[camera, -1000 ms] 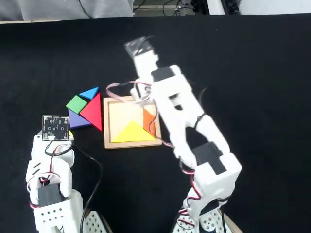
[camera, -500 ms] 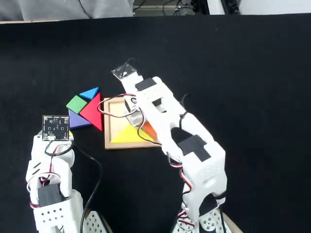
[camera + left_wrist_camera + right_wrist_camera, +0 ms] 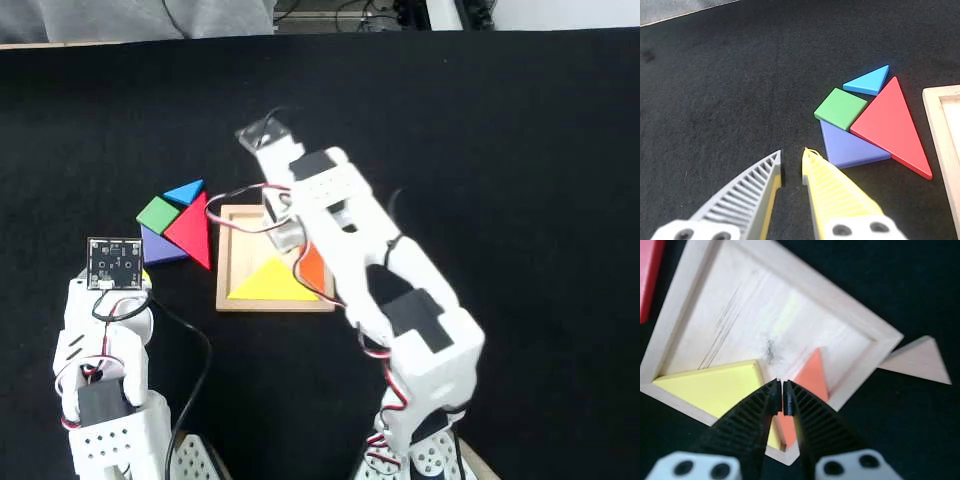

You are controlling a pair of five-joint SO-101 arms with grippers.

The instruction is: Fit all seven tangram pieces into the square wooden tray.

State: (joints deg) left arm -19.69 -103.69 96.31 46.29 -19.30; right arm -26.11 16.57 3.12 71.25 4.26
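Swinging back from beyond the tray [image 3: 675,310], the right gripper [image 3: 780,390] now hangs over it, jaws pinched together and empty, above the yellow triangle [image 3: 715,385] and orange piece [image 3: 810,380] lying inside. The left gripper [image 3: 791,160], slightly parted and empty, sits near the red triangle [image 3: 890,125] and green square [image 3: 841,107] outside the tray.

Black cloth [image 3: 520,150] covers the bench from side to side, matte and flat, right up to the far edge. Beyond that edge, over at the far left corner of the high view, there's rumpled grey fabric [image 3: 90,18]. Along the middle, a tangle of dark cables [image 3: 340,12]. Further right, a white surface [image 3: 570,12]. Down in the left wrist view the cloth is flecked with pale specks and carries a darker smudge [image 3: 647,55], and a pale strip [image 3: 675,11] lies just past its border.
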